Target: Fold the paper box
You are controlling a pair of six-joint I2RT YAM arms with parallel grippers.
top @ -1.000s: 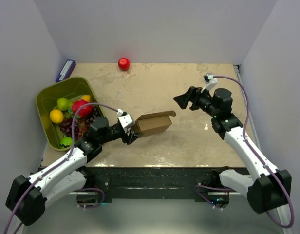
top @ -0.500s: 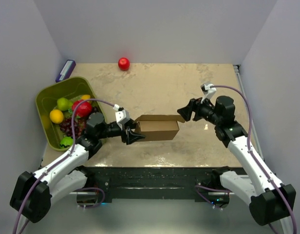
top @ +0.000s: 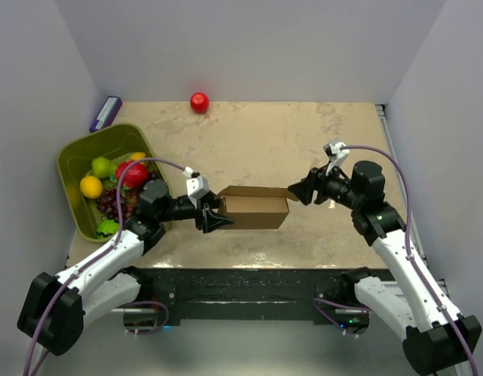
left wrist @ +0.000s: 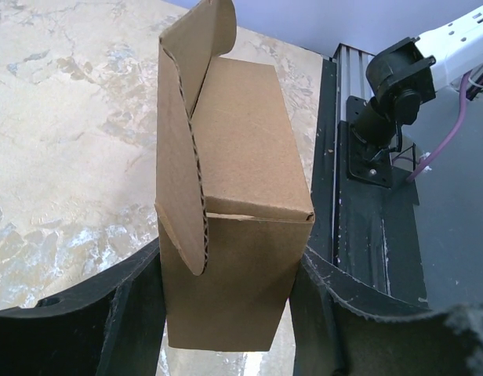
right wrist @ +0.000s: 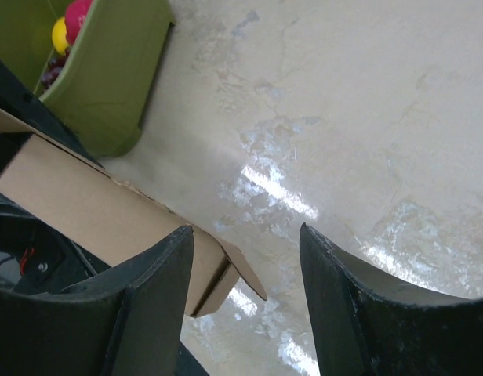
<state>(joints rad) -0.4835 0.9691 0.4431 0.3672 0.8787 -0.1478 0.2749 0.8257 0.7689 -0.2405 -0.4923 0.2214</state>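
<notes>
The paper box (top: pixel 256 210) is a small brown carton held lengthwise well above the table, between the two arms. My left gripper (top: pixel 214 213) is shut on its left end; in the left wrist view both black fingers press the sides of the paper box (left wrist: pixel 241 157) inside the left gripper (left wrist: pixel 230 301), and a rounded flap stands up along its left edge. My right gripper (top: pixel 301 190) is open at the carton's right end. In the right wrist view the corner of a loose flap of the paper box (right wrist: pixel 85 207) pokes into the gap of the right gripper (right wrist: pixel 245 270), touching neither finger.
An olive-green bin (top: pixel 69 153) with fruit stands at the left, also seen as the bin (right wrist: pixel 108 70) behind the carton. A red apple (top: pixel 199 102) lies by the back wall and a purple-blue object (top: pixel 106 113) in the back left corner. A black rail (top: pixel 249 283) borders the near edge.
The left gripper turned the carton and kept it roughly in place. The right gripper came toward the near edge to the carton's right end, and its jaws narrowed.
</notes>
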